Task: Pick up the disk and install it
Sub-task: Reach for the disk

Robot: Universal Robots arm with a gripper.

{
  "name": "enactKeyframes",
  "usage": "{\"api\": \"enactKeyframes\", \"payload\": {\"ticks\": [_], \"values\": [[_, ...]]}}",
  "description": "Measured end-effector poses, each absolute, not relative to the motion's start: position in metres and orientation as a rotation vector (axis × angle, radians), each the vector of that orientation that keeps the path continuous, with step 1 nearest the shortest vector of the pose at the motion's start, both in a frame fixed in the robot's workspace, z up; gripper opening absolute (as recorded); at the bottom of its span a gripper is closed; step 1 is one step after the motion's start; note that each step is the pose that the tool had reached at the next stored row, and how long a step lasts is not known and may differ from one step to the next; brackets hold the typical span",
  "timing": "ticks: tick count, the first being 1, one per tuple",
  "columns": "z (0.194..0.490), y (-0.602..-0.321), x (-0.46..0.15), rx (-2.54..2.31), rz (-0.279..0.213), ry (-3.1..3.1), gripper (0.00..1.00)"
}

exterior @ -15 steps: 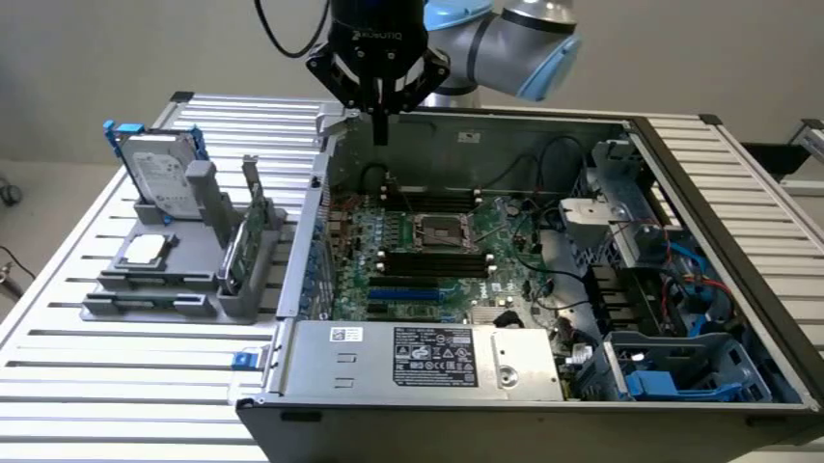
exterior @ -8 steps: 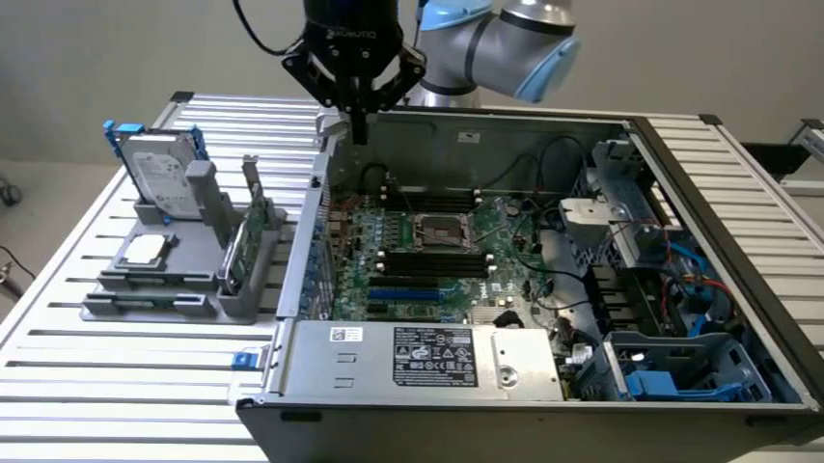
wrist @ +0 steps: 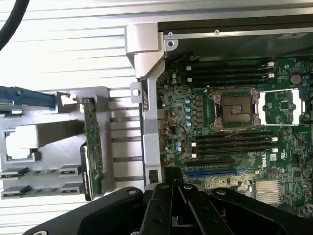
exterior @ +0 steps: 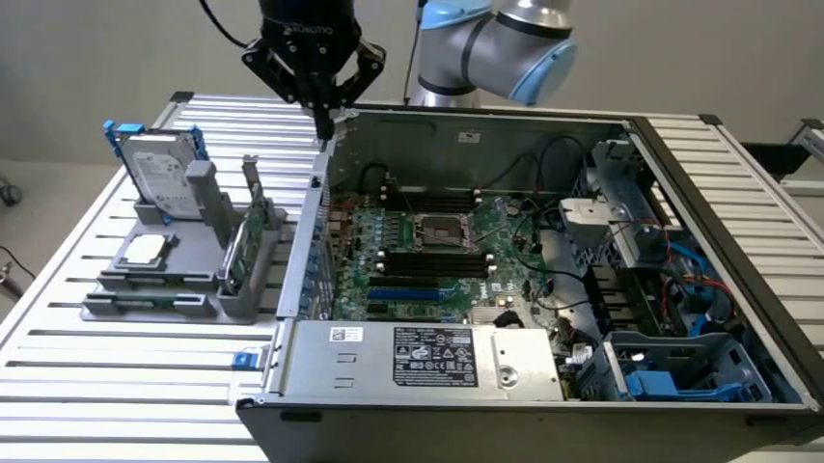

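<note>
Silver-grey metal and a white label mark the disk, which stands on end in the grey holder in the upper part of the exterior view's left, framed by its blue carrier. Its long axis runs nearly upright with a slight backward lean, and the broad labelled face is turned toward the camera. The gripper hangs at the top centre of the frame, above the back corner of the open computer case. Its fingers are drawn together to a point and I see nothing between them. From the gripper, the disk lies toward the exterior view's left and somewhat lower, well apart. The green circuit card stands in the same holder, between the disk and the case wall.

Seen from the wrist, the closed gripper sits roughly in line with the case wall, with the motherboard on one side and the holder on the other. The blue carrier shows edge-on at the holder's far side, beyond the green circuit card. The disk therefore lies on the holder side of the wall, not under the fingers.
</note>
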State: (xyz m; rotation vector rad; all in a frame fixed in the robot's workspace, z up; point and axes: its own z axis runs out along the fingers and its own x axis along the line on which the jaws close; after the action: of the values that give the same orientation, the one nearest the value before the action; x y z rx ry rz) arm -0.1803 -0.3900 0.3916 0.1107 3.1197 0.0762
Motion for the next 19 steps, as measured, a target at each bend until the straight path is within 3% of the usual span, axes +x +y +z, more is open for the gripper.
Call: {"api": "enactKeyframes", "payload": {"ticks": [19], "values": [[0.386, -0.340, -0.267, 0.110, 0.061, 3.120, 0.11]]}}
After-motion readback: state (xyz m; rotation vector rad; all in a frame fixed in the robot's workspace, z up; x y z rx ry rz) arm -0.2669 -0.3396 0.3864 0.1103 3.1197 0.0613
